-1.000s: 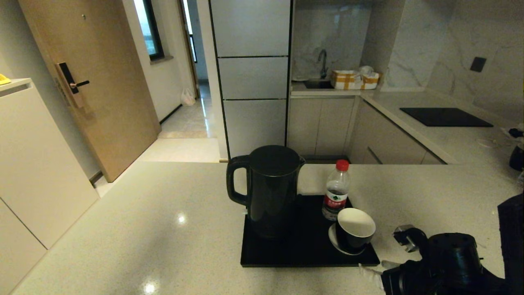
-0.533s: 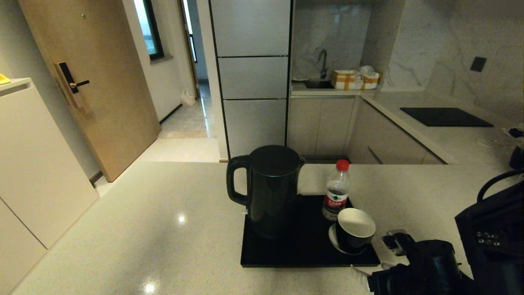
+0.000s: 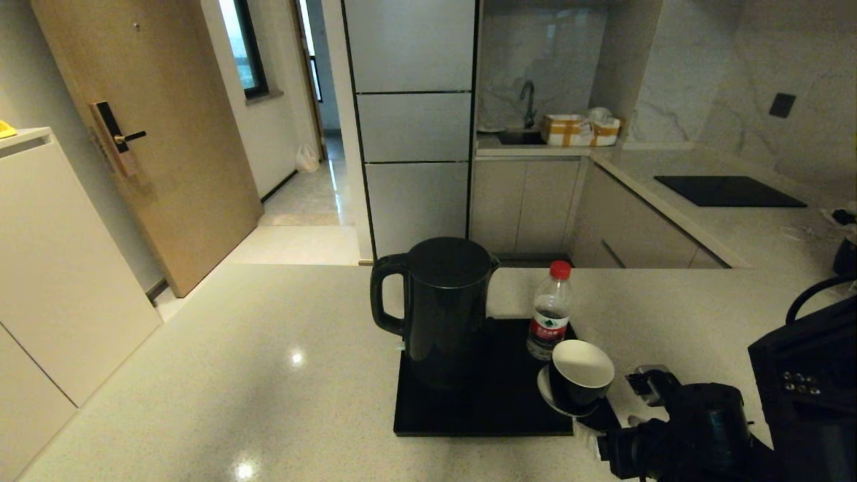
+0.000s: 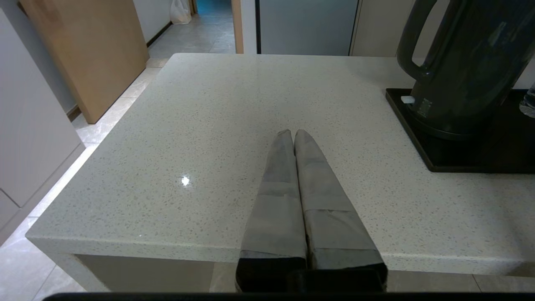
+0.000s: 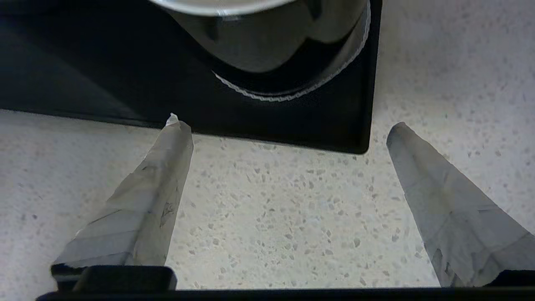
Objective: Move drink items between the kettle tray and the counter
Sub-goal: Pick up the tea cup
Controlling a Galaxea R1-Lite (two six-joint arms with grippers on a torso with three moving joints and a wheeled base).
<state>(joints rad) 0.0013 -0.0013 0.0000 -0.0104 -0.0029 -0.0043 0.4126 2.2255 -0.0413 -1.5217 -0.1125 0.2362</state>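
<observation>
Head view: kettle, bottle and cup all stand on the tray at mid-frame; the cup sits on a white saucer and looks empty, while the bottle holds little that I can make out. The right gripper hovers at lower right, beside the tray corner, likely lining up on the cup.

Left wrist view: the left gripper hangs idle over bare counter, fingers pressed together.

Right wrist view: fingers are spread wide above the counter, empty, the cup just beyond them.
</observation>
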